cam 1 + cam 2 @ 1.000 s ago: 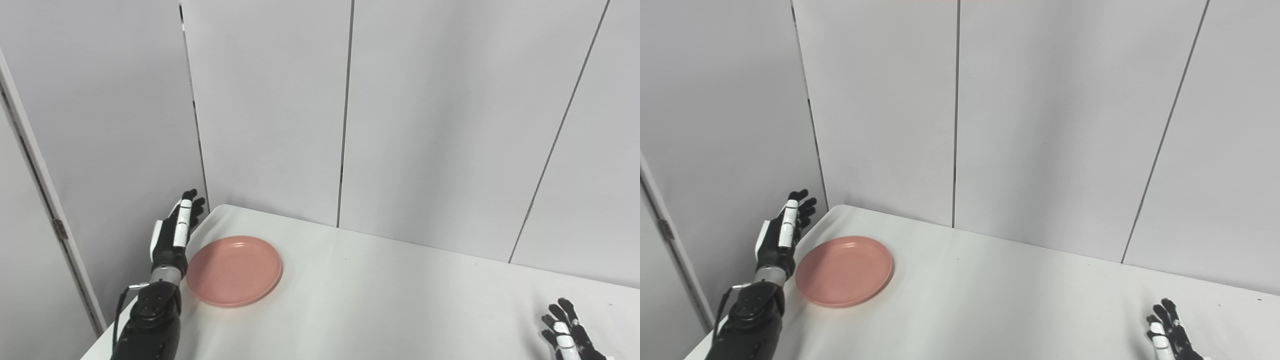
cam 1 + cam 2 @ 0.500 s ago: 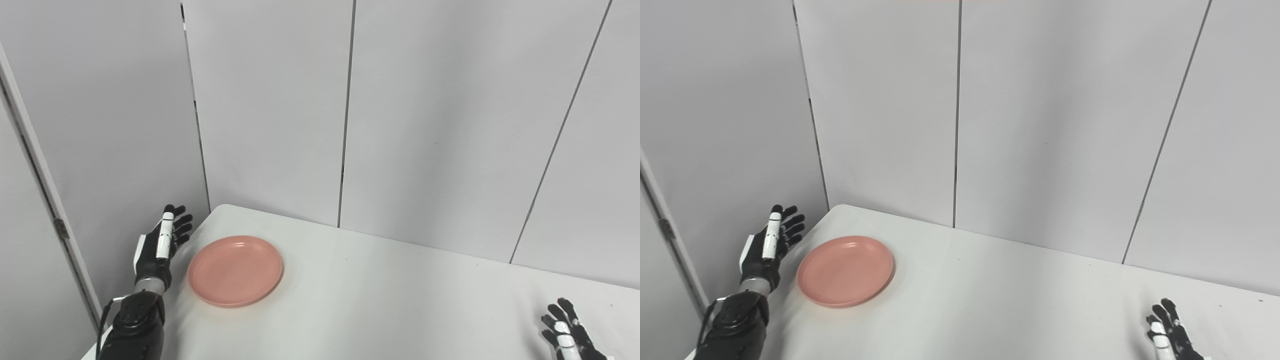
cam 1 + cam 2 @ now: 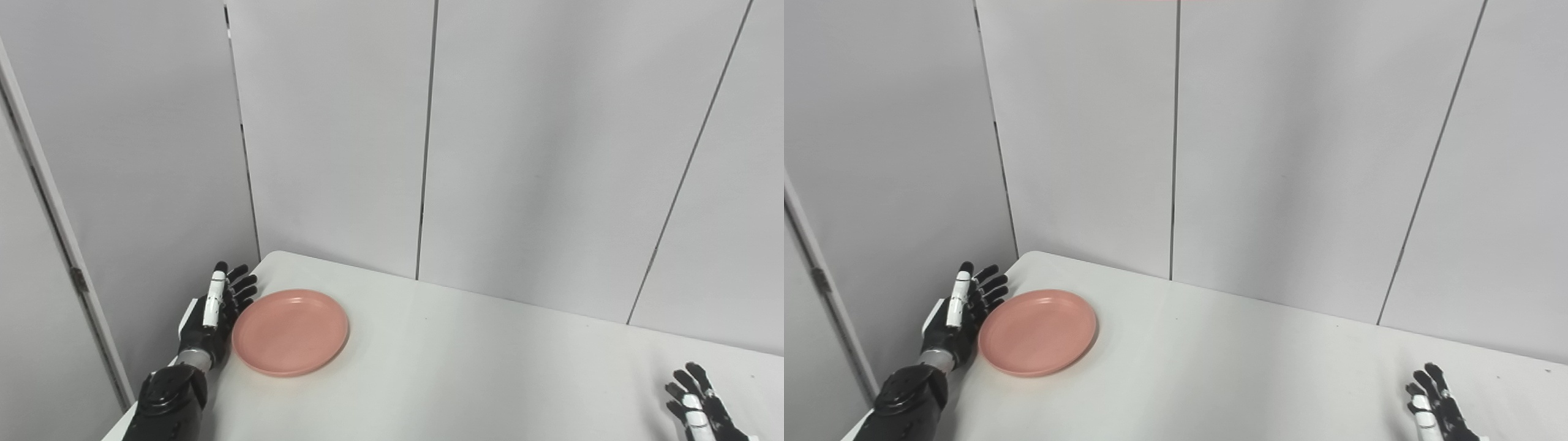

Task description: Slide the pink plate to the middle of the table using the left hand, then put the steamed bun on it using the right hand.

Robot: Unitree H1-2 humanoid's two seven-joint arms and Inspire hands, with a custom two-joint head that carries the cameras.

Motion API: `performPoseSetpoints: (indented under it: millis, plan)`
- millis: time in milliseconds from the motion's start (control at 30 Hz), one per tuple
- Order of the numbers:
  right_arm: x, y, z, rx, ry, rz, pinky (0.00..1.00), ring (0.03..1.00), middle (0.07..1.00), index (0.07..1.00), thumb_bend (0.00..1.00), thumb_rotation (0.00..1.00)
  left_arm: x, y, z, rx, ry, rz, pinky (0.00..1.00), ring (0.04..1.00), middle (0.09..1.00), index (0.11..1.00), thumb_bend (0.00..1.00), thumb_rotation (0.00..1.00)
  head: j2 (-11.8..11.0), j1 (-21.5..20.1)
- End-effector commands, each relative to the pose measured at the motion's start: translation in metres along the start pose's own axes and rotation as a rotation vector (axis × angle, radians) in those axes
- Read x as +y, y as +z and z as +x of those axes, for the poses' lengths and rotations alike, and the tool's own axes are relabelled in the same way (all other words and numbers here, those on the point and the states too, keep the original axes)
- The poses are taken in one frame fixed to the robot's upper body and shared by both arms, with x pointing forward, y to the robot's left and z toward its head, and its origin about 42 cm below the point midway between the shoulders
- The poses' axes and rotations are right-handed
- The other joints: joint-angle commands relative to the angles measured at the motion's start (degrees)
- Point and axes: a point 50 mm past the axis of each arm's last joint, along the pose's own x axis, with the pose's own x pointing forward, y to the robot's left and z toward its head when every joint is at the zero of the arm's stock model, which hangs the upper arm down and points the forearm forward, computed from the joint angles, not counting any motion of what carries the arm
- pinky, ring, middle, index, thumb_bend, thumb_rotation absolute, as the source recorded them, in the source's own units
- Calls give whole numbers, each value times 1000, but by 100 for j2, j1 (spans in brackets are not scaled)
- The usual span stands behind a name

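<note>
The main risk is in the push itself. The left robot hand (image 3: 211,315) stands edge-on at the plate's (image 3: 290,331) left rim, near the counter's (image 3: 465,373) left edge and far-left corner, so a push that lands above the plate's low lip could ride over the rim, or tip the plate up, instead of moving it. A push off the plate's centre line would likely spin it or send it toward the far edge, not toward the middle of the counter. The hand also sits partly beyond the left edge, and coming in too low could catch the counter's edge. The bun is not visible in either view, so whether the right robot hand (image 3: 698,407) can reach it cleanly cannot be judged.

The plate lies flat and empty near the far-left corner, well short of the middle. The left robot hand is just beside the plate's left rim, on the side away from the middle, which suits a rightward push. Whether its fingers (image 3: 989,288) already touch the rim I cannot tell; at most a sliver separates them. That hand is released, fingers spread and pointing toward the far edge, grasping nothing.

The right robot hand is at the near-right corner, well apart from the plate, only partly in view, fingers apart and holding nothing.
</note>
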Motion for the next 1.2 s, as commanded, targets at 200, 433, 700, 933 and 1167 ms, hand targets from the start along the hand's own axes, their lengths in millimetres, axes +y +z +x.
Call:
performPoseSetpoints:
  millis: [200,433,700,933,1167]
  plan:
    - [0,-7,-6,-6,-2,3,899,896,918,934,645,809,-27,5,14,-16,-88,-17,907,872,844,827,721,1000,22,-10]
    - [1,-7,-6,-10,-1,-7,888,890,916,929,638,819,-53,-1,13,-60,-88,-102,905,863,843,824,698,1000,58,-73]
    - [1,-7,-5,-6,1,-8,922,908,930,938,650,829,-94,-5,10,-118,-55,-191,905,865,837,831,654,1000,155,-189]
    - [2,-5,-5,1,3,4,980,937,955,970,654,830,-124,-9,4,-84,-97,-225,874,846,823,820,640,1000,278,-318]
    - [5,-1,-5,-7,9,-22,999,958,967,978,594,848,-158,-16,-5,-47,-164,-325,816,820,808,804,651,955,483,-580]
